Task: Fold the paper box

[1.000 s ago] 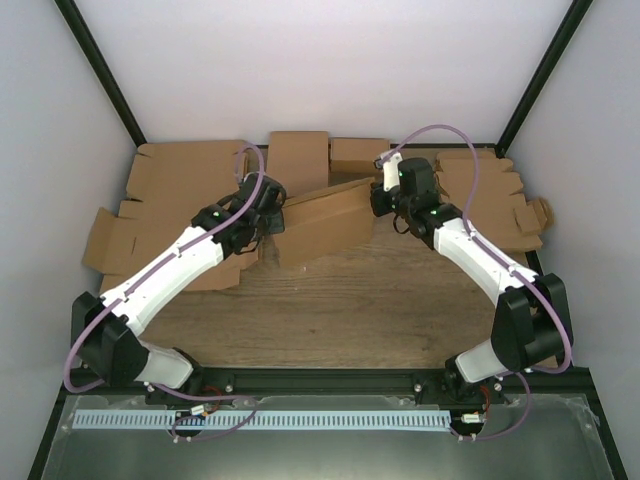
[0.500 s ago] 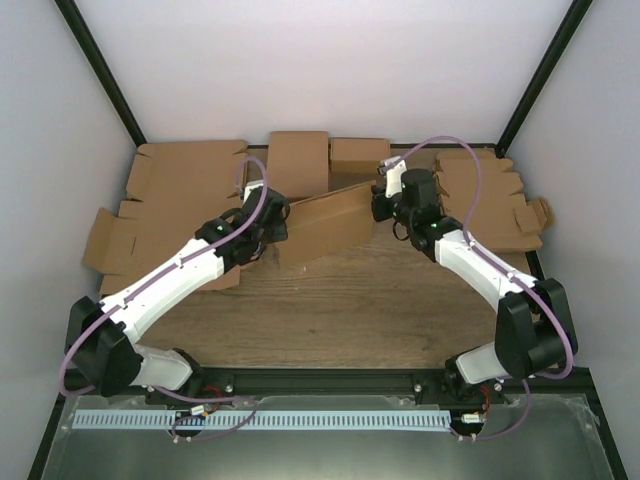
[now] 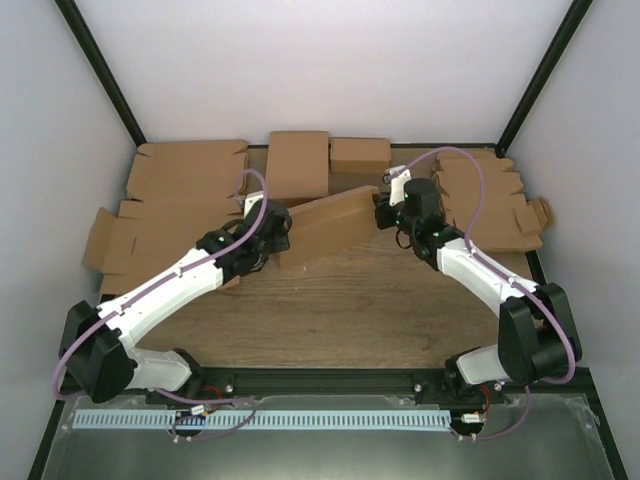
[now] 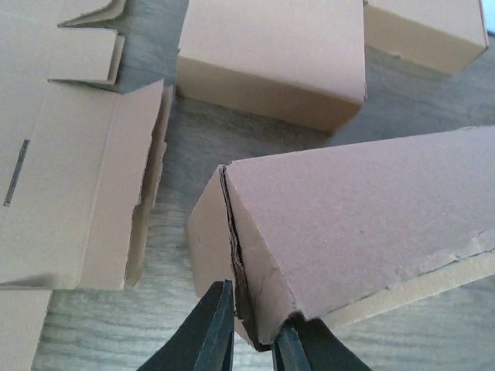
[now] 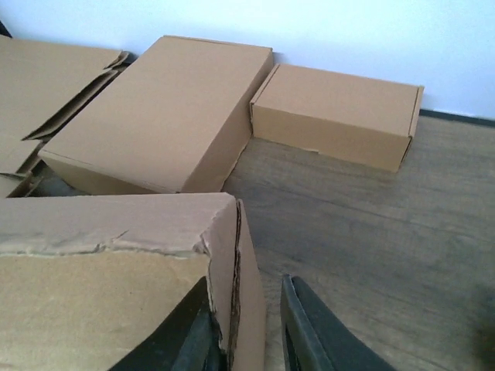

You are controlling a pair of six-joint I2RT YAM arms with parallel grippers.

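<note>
The left end effector (image 4: 254,311) is found narrowly parted astride a corner of the large brown corrugated cardboard paper box (image 4: 363,224). Whether it pinches cannot be told. The paper box is held part-folded, slanted across the mid tabletop (image 3: 340,310), and is judged to be steadied at both ends. The right end effector (image 5: 245,282) is spread loosely around the end wall.

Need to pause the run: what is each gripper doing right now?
Left gripper: astride the paper box's corner; grip cannot be told.
Right gripper: open, astride the paper box's end wall.

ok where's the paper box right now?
Top view: paper box sits mid-table, angled, between the left gripper and right gripper, just in front of the larger closed box and smaller closed box by the back wall.
</note>
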